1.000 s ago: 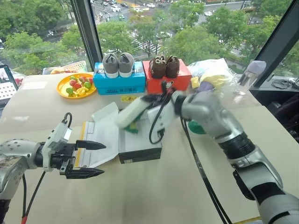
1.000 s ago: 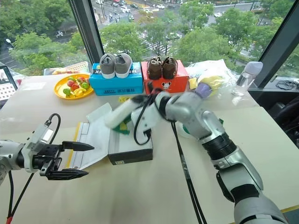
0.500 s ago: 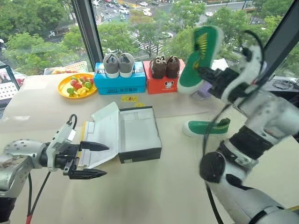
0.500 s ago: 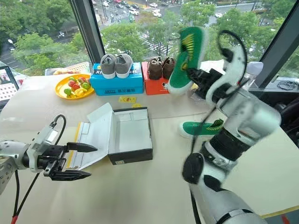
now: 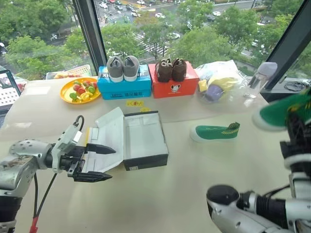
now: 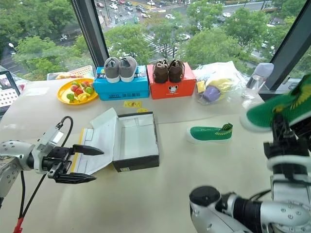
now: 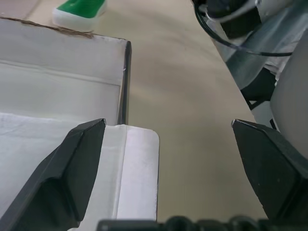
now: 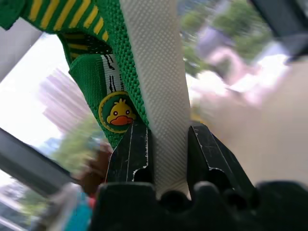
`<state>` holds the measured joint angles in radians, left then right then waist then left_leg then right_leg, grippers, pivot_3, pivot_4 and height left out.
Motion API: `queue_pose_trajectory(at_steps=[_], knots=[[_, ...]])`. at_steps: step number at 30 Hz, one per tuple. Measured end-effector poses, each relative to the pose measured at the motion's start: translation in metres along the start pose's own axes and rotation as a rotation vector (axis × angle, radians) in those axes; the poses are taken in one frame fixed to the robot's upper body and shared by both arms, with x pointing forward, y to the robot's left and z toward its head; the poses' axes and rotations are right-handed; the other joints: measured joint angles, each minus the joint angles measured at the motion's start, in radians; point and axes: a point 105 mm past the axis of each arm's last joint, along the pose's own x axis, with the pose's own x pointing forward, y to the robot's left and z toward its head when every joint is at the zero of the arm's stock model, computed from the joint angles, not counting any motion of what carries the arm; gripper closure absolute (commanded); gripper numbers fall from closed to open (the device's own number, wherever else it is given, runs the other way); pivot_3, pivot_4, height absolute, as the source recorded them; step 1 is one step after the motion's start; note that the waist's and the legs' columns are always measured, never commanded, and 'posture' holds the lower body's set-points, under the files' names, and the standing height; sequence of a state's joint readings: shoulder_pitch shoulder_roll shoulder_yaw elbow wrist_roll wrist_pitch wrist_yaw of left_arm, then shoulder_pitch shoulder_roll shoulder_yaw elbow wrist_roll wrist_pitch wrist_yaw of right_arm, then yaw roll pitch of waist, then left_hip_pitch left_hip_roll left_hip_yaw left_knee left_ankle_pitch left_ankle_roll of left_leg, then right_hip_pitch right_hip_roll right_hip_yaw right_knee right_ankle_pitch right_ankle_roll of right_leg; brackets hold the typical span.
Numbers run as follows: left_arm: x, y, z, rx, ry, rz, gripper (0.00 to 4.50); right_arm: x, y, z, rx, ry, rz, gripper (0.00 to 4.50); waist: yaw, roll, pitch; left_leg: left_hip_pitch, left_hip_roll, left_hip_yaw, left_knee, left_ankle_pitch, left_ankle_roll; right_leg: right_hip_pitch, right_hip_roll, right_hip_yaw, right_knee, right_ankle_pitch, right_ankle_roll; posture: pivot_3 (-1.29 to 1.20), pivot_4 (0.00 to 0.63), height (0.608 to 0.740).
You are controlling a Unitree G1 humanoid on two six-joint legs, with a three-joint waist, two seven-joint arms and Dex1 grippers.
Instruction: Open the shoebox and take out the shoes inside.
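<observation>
Shoebox (image 5: pixel 145 140) first: from the left eye view I see it open on the desk (image 5: pixel 160 194), its white-lined base holding nothing, the lid folded flat out toward my left side. One green shoe (image 5: pixel 215 132) stands on its sole on the desk, well apart from the box on the right. The second green shoe (image 5: pixel 284 112) is held up in the air at the far right edge, above the right arm. My left end effector (image 5: pixel 99 163) sits just beside the lid's near edge, fingers apart, nothing between them. Behind the shoebox, a blue box (image 5: pixel 124 86) carries a grey pair (image 5: pixel 122 67) on top, and a red box (image 5: pixel 174 82) carries a brown pair (image 5: pixel 171 69). A yellow plate (image 5: pixel 68 96) at far left holds mixed fruit.

The right eye view confirms the same layout; I note the raised shoe's white sole facing downward.

In the left wrist view, both fingers (image 7: pixel 72 178) stand wide apart, only the left one over the white lid flap, touching nothing that I can make out; the box wall and the standing shoe are beyond.

In the right wrist view, my right end effector (image 8: pixel 166 149) is clamped on the raised shoe's white sole edge, next to a round duck badge (image 8: pixel 119 113) on the green knit.
</observation>
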<state>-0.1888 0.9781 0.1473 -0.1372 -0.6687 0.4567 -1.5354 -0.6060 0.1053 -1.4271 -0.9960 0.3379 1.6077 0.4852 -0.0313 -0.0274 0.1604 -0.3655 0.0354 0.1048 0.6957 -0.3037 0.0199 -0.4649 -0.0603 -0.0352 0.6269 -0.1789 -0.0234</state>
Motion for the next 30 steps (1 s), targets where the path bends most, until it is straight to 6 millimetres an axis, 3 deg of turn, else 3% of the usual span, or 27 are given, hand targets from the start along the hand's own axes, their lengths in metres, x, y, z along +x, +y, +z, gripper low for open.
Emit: queue_pose_trajectory(at_steps=[5,7,9,14,21,23,25,28,30], knots=[[0.004,0.002,0.004,0.015,-0.001,-0.022,0.00,-0.002,-0.028,-0.073,0.004,0.391,-0.085,3.72,-0.015,0.001,0.001,0.012,0.000,-0.002,-0.001,0.002,0.002,0.010,0.000,0.004,0.001,-0.005,0.007,0.00,0.150,0.731],[0.005,0.003,0.003,0.008,-0.004,-0.028,0.00,0.000,-0.028,-0.088,0.024,0.464,-0.076,3.72,-0.020,0.003,0.002,0.012,-0.002,-0.001,-0.001,0.003,0.004,0.008,0.001,0.013,0.003,-0.004,0.008,0.00,0.150,0.731],[0.007,0.003,0.002,0.001,-0.008,-0.034,0.00,0.005,-0.015,-0.105,0.051,0.544,-0.004,3.72,-0.022,0.002,0.002,0.012,-0.002,-0.001,-0.002,0.003,0.004,0.010,0.003,0.015,0.003,-0.004,0.008,0.00,0.150,0.731],[0.009,0.003,-0.001,-0.008,-0.007,-0.041,0.00,0.015,-0.015,-0.133,0.163,0.662,-0.026,3.72,-0.035,-0.004,-0.001,0.012,-0.001,-0.002,-0.003,0.004,0.005,0.009,0.007,0.022,0.002,-0.003,0.009,0.00,0.150,0.731],[0.008,0.001,-0.005,-0.023,-0.007,-0.040,0.00,0.020,-0.025,-0.143,0.293,0.700,-0.090,3.72,-0.041,-0.020,-0.010,0.013,0.002,-0.004,-0.004,0.004,0.005,0.009,0.012,0.024,0.000,-0.003,0.009,0.00,0.150,0.731],[0.007,-0.001,-0.008,-0.036,-0.007,-0.034,0.00,0.022,-0.026,-0.141,0.303,0.686,-0.105,2.95,-0.040,-0.022,-0.011,0.013,0.003,-0.006,-0.004,0.004,0.005,0.009,0.016,0.027,-0.002,-0.003,0.009,0.00,0.150,0.731],[0.006,-0.001,-0.009,-0.037,-0.007,-0.031,0.00,0.024,-0.025,-0.140,0.321,0.670,-0.107,2.46,-0.039,-0.021,-0.010,0.012,0.003,-0.006,-0.004,0.004,0.005,0.008,0.015,0.028,-0.002,-0.003,0.009,0.00,0.150,0.731],[0.004,-0.001,-0.007,-0.028,-0.004,-0.021,0.00,0.027,-0.014,-0.139,0.299,0.674,-0.073,1.41,-0.039,-0.021,-0.010,0.012,0.003,-0.005,-0.004,0.004,0.005,0.008,0.016,0.030,-0.003,-0.003,0.009,0.00,0.150,0.731],[0.003,-0.001,-0.006,-0.024,-0.005,-0.020,0.00,0.028,-0.002,-0.141,0.257,0.697,-0.025,1.41,-0.039,-0.019,-0.009,0.011,0.003,-0.005,-0.005,0.004,0.005,0.007,0.016,0.030,-0.003,-0.003,0.009,0.00,0.150,0.731]])
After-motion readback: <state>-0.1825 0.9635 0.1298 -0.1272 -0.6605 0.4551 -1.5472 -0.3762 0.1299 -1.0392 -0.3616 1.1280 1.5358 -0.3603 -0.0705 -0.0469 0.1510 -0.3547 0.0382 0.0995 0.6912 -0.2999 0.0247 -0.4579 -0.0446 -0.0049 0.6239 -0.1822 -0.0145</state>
